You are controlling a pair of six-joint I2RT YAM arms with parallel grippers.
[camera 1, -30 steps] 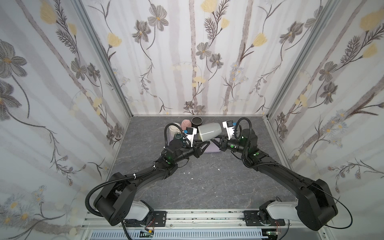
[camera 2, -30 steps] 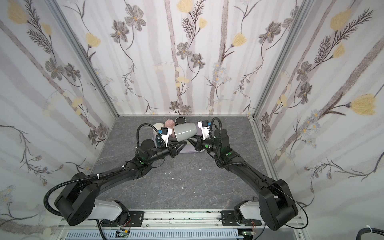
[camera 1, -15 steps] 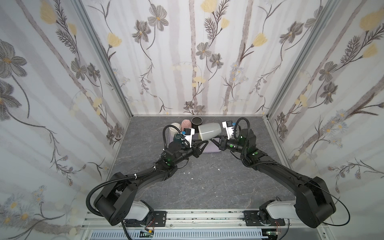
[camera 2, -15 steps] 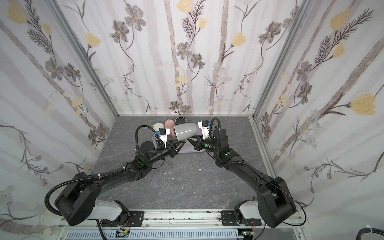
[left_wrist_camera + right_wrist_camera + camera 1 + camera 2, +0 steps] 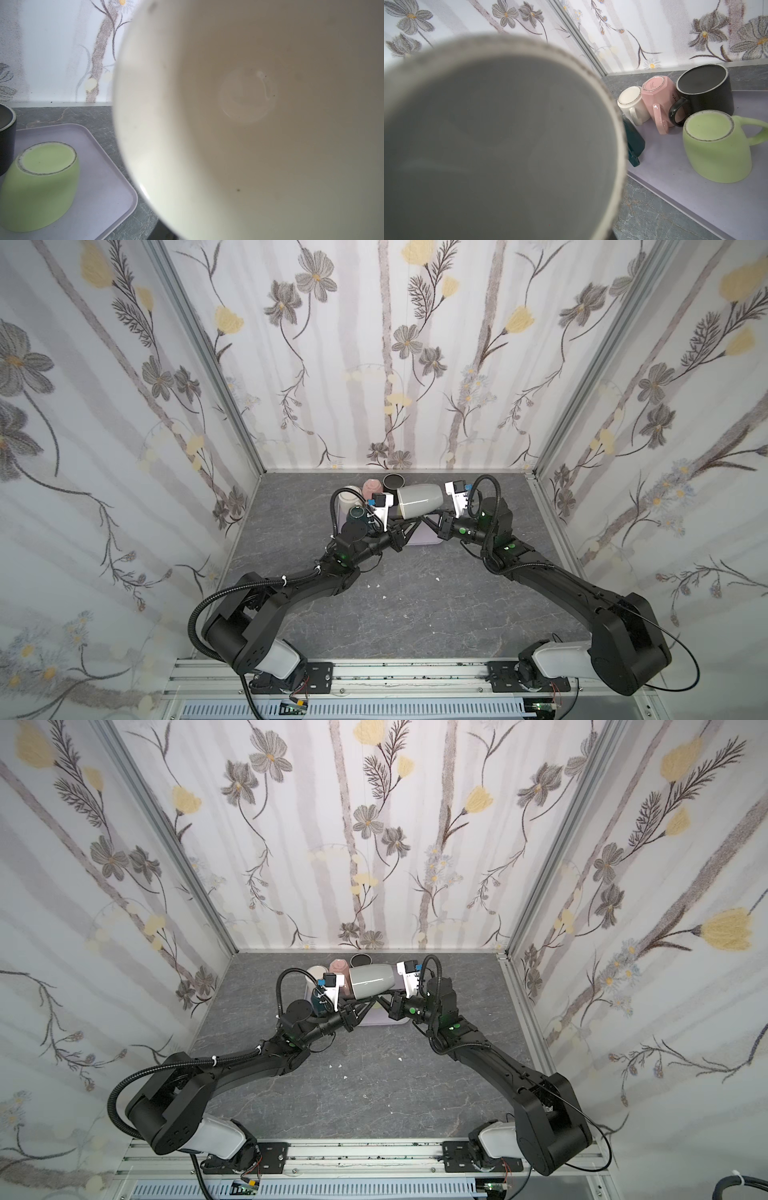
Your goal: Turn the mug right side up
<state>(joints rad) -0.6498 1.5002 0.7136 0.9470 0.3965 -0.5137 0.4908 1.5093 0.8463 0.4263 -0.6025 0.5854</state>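
A grey mug (image 5: 417,499) (image 5: 371,979) hangs on its side above the tray, held up between both arms. Its cream inside (image 5: 249,104) fills the left wrist view, so the mouth faces the left arm. Its flat grey base (image 5: 488,145) fills the right wrist view. In both top views my right gripper (image 5: 430,522) (image 5: 385,1003) reaches under the base end and is shut on the mug. My left gripper (image 5: 409,526) (image 5: 362,1009) reaches under the mouth end. The mug hides both pairs of fingertips in the wrist views, and I cannot tell how the left jaws stand.
A lavender tray (image 5: 419,540) (image 5: 675,187) lies below, by the back wall. It holds upside-down mugs: green (image 5: 716,145) (image 5: 41,187), black (image 5: 706,89), pink (image 5: 658,93), white (image 5: 633,104) and a teal one (image 5: 634,141). Grey marble tabletop (image 5: 415,614) spreads in front.
The mug and the right arm stay almost where they were; the left arm's elbow has swung to the right, and its wrist has shifted slightly.
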